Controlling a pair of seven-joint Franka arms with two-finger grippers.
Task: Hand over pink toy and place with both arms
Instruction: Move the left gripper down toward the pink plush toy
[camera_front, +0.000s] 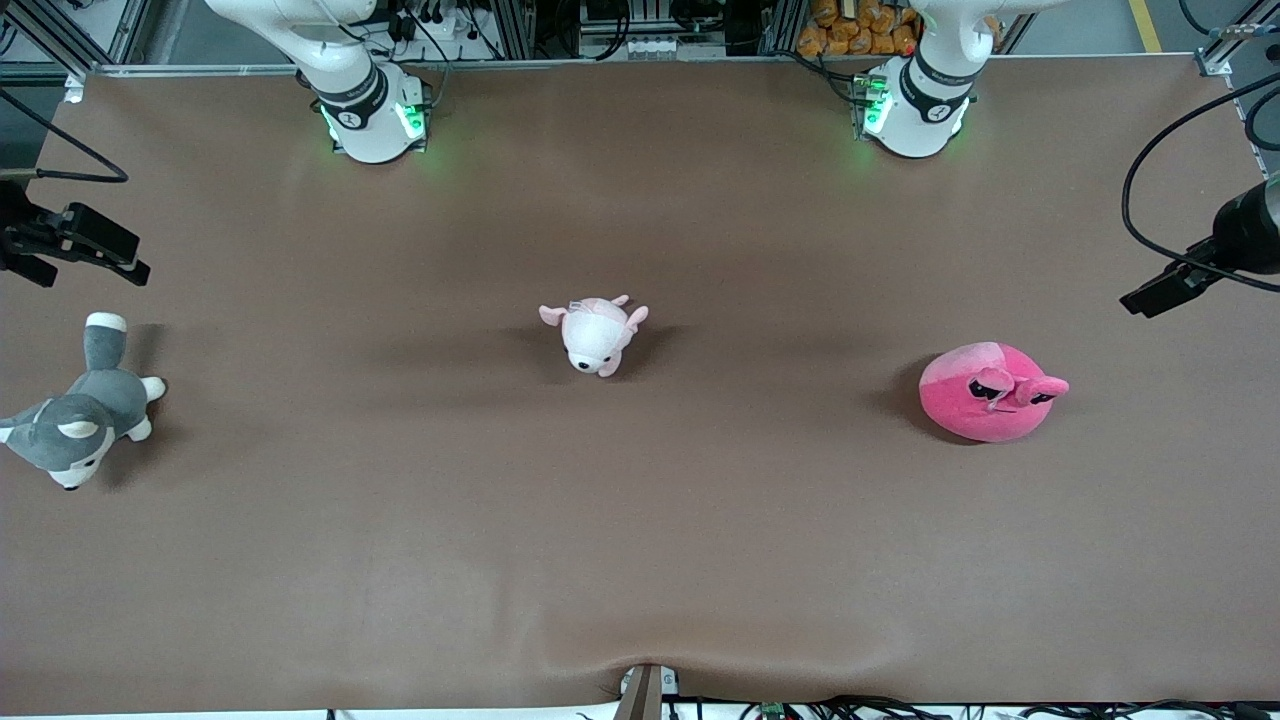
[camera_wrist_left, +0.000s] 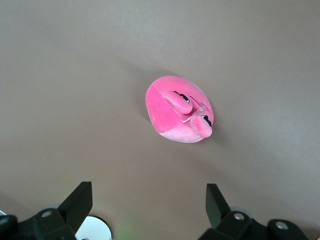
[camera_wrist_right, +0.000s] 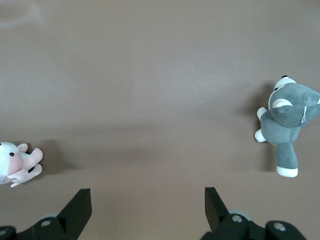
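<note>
the round hot-pink plush toy (camera_front: 990, 393) (camera_wrist_left: 179, 110) lies on the brown table (camera_front: 640, 520) toward the left arm's end, level with the small pale pink-and-white plush animal (camera_front: 596, 334) (camera_wrist_right: 15, 164) at mid-table. the grey-and-white husky plush (camera_front: 82, 410) (camera_wrist_right: 286, 123) lies at the right arm's end. the left gripper (camera_wrist_left: 149, 205) hangs above the pink toy, fingers spread wide, holding nothing. the right gripper (camera_wrist_right: 148, 207) waits over bare table between the other two plushes, equally wide and empty.

Robot lab: alu frame rig (camera_front: 520, 30), cables (camera_front: 1150, 180), cams.
</note>
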